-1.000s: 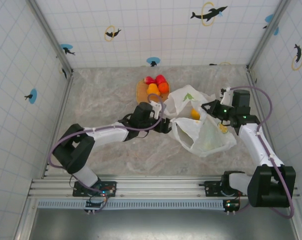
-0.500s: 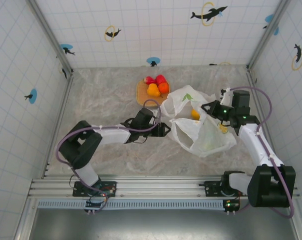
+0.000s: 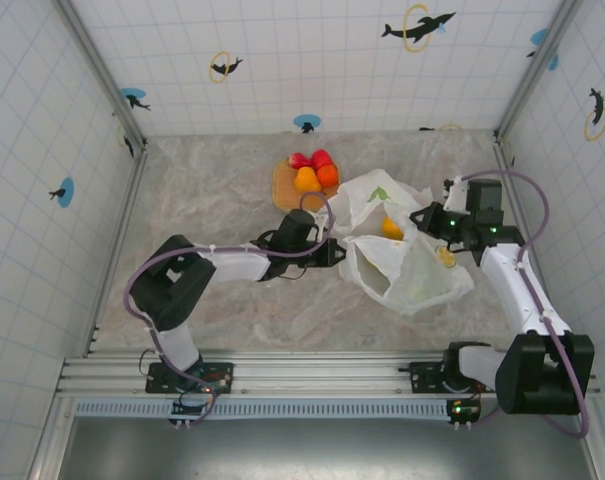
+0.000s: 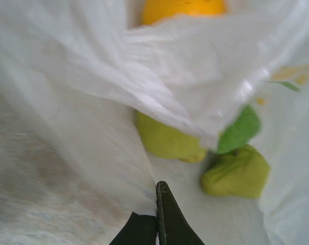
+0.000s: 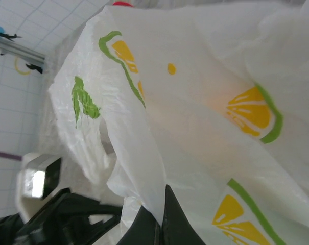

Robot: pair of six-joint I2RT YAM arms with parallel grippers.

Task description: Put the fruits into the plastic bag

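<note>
The plastic bag point(image 3: 407, 265) lies right of centre, translucent white with lemon prints. My left gripper point(image 3: 335, 250) is shut on its left rim; in the left wrist view the fingertips point(image 4: 157, 217) pinch the bag film point(image 4: 93, 132). Past the rim, two yellow-green fruits point(image 4: 167, 142) point(image 4: 237, 173) and an orange one point(image 4: 182, 7) lie inside the bag. My right gripper point(image 3: 429, 218) is shut on the bag's right side, with film point(image 5: 159, 168) pinched between its jaws point(image 5: 162, 217). Several red and orange fruits point(image 3: 315, 170) sit on the wooden plate. An orange fruit point(image 3: 391, 228) shows in the bag's mouth.
The round wooden plate point(image 3: 283, 190) stands behind the left gripper, near the back of the marbled table point(image 3: 212, 200). Tiled walls close in the left, right and back sides. The left arm's dark wrist point(image 5: 62, 214) shows beyond the bag in the right wrist view.
My left gripper has moved to the bag's left rim and gone from open to shut on it. The right gripper has stayed shut on the bag, almost still.
</note>
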